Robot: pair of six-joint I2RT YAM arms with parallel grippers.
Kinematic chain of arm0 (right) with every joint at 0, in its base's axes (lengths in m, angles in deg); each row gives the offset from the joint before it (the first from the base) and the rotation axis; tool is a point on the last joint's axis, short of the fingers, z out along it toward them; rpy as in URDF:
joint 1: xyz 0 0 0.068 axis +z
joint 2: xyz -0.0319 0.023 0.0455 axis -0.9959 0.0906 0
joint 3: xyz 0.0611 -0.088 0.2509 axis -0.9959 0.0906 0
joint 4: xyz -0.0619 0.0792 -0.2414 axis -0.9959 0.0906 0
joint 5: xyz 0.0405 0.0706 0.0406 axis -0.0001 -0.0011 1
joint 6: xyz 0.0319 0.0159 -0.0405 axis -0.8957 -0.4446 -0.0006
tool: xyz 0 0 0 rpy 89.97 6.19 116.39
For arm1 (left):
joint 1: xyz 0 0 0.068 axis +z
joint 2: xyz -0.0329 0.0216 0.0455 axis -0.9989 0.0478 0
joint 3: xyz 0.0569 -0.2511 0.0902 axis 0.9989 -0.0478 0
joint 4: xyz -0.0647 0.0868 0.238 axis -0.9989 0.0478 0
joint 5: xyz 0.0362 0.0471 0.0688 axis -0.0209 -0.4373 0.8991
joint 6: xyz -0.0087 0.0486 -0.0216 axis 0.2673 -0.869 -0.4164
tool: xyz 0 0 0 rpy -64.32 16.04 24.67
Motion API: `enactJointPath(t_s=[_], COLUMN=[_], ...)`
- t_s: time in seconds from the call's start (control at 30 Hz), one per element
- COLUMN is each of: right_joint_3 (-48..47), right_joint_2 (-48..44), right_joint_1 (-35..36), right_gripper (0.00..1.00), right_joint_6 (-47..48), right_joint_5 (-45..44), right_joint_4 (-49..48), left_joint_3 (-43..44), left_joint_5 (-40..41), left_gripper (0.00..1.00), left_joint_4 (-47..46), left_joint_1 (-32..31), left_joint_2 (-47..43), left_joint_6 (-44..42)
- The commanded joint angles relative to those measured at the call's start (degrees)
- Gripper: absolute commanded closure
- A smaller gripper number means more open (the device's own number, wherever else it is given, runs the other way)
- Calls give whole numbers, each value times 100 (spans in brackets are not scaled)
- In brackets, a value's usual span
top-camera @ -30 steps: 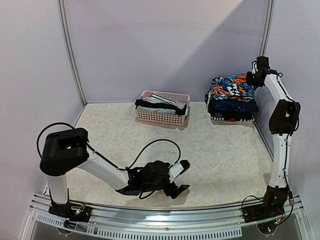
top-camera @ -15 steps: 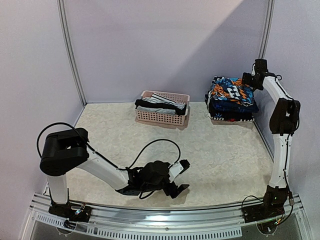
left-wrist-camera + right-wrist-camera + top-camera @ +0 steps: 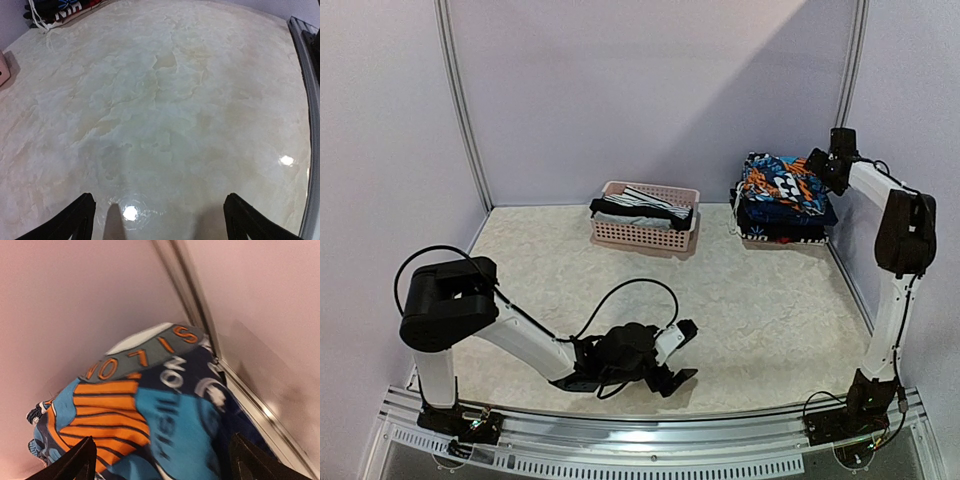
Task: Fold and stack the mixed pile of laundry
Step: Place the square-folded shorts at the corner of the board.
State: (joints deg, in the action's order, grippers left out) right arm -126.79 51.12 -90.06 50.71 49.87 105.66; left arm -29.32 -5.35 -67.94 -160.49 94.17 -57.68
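A stack of folded garments (image 3: 782, 212) stands at the table's back right corner. Its top piece is the orange-blue-black-white patterned one (image 3: 780, 182). My right gripper (image 3: 823, 163) hovers open at that piece's right edge. In the right wrist view the patterned garment (image 3: 150, 410) fills the space beyond the spread fingers, and nothing sits between them (image 3: 162, 465). Black-and-white striped pieces (image 3: 642, 204) lie in the pink basket (image 3: 645, 237). My left gripper (image 3: 677, 352) rests low near the front edge, open, with only bare tabletop between its fingers (image 3: 157, 222).
The marbled table (image 3: 750, 300) is bounded by lilac walls and a metal corner post (image 3: 200, 315) right behind the stack. A corner of the stack (image 3: 60, 6) and a bit of the basket (image 3: 2, 70) show in the left wrist view. A rail (image 3: 307, 75) runs along the near edge.
My right gripper has opened and let go of the patterned garment, which now lies on the stack. The right arm has drawn back toward the wall. The left arm is still.
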Motion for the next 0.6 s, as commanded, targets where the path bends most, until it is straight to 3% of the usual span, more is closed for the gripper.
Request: enactJointPath(t_s=[0.0, 0.2, 0.4, 0.57], right_joint_3=[1060, 1697, 1531, 1390], right_joint_2=[-904, -1124, -633, -339], right_joint_1=[7, -10, -218, -239], right_gripper=[9, 17, 25, 27], right_joint_6=[-715, -1228, -1548, -1739], right_joint_5=[-676, -583, 77, 108], right_joint_4=[-1015, -1698, -2253, -2365], left_joint_3=[-176, -123, -135, -42], left_joint_5=[89, 44, 76, 74], left_gripper=[9, 9, 9, 9], left_joint_4=[-154, -88, -53, 22], left_joint_1=[-62, -59, -42, -34], left_joint_2=[49, 53, 74, 131], left_joint_6=[56, -11, -2, 31])
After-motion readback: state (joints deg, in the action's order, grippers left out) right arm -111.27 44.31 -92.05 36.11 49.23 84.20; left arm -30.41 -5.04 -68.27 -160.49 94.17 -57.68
